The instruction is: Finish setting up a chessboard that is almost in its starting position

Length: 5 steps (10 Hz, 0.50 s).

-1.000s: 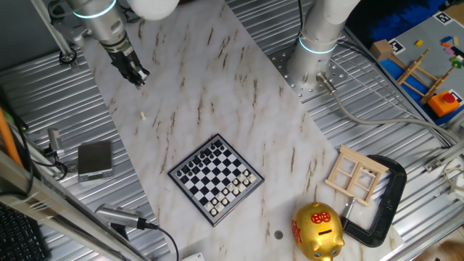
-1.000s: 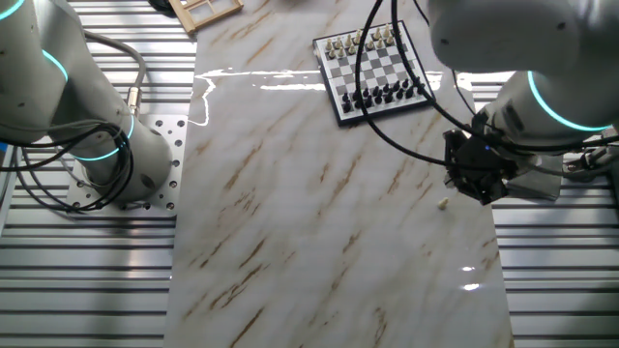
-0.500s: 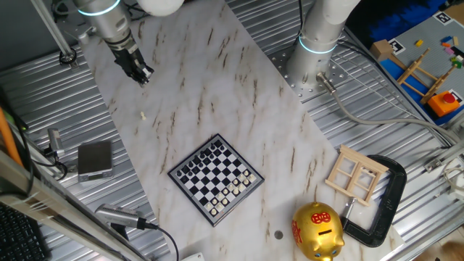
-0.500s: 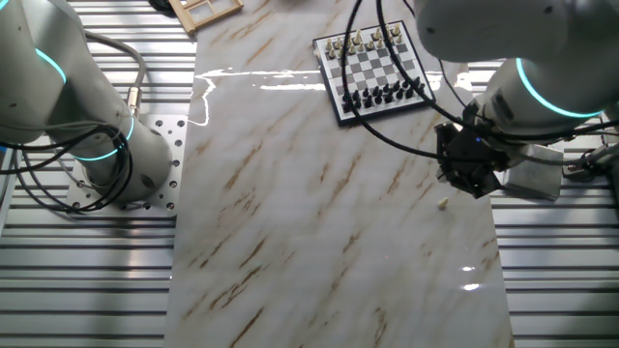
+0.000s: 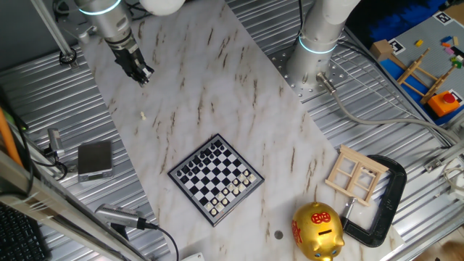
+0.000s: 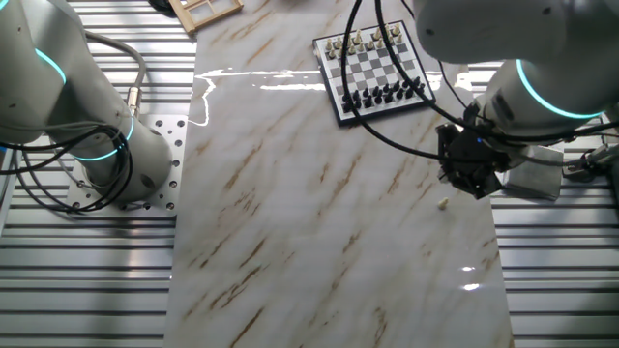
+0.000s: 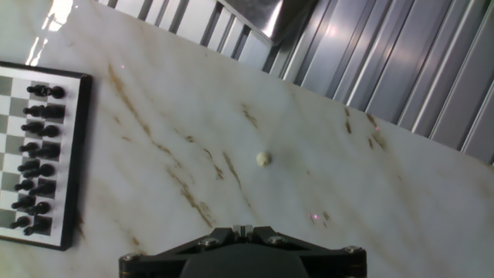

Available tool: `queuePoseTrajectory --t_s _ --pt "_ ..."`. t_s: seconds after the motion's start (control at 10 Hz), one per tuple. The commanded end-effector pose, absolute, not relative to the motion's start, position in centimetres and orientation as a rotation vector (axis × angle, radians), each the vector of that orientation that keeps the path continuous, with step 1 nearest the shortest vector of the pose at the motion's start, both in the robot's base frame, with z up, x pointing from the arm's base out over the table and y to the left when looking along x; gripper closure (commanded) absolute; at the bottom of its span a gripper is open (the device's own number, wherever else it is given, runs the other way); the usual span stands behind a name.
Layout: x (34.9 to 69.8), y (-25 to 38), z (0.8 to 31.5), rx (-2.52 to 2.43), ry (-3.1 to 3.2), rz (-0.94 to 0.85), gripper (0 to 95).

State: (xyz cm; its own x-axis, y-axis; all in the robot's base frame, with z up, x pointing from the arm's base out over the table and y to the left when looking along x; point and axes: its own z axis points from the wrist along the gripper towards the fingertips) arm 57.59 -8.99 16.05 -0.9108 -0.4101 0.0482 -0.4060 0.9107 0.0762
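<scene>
Here the chessboard (image 5: 216, 180) lies flat on the marble counter (image 5: 217, 87), set cornerwise, with black pieces ranked along one edge and cream pieces along the opposite one. In the other fixed view the chessboard (image 6: 373, 72) sits near the far end of the counter (image 6: 319, 222); in the hand view only its black-piece edge (image 7: 38, 154) shows at the left border.

Well apart from the board, a single small cream piece (image 5: 143, 114) lies alone on bare marble, seen also as a pale speck (image 6: 444, 203) near the counter's edge and as a small rounded lump (image 7: 263, 158) in the hand view. Whether it stands or lies on its side is too small to tell.

The claw (image 5: 141, 73) hangs above the counter near that piece, not touching it, and nothing sits between its tips; whether the claw (image 6: 468, 180) is released or clenched I cannot tell, since the fingers read as one dark mass and the hand view shows only the dark housing at the bottom.

Around the board: a small grey box (image 5: 95, 159) on the ribbed metal beside the counter, a golden piggy bank (image 5: 317, 232) near the counter's corner, a pale wooden window frame (image 5: 356, 175) just beside a black clamp (image 5: 383, 206), and a second arm's base (image 5: 316, 54) at the counter's edge. The marble between piece and board is bare.
</scene>
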Motion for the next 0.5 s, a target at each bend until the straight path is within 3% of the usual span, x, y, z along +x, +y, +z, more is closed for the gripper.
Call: queuePoseTrajectory --t_s 0.1,0.5 --pt "57.51 -8.96 16.05 0.646 -3.007 -0.076 95.0" --pt "57.66 -8.87 15.87 0.645 -3.01 -0.083 95.0"
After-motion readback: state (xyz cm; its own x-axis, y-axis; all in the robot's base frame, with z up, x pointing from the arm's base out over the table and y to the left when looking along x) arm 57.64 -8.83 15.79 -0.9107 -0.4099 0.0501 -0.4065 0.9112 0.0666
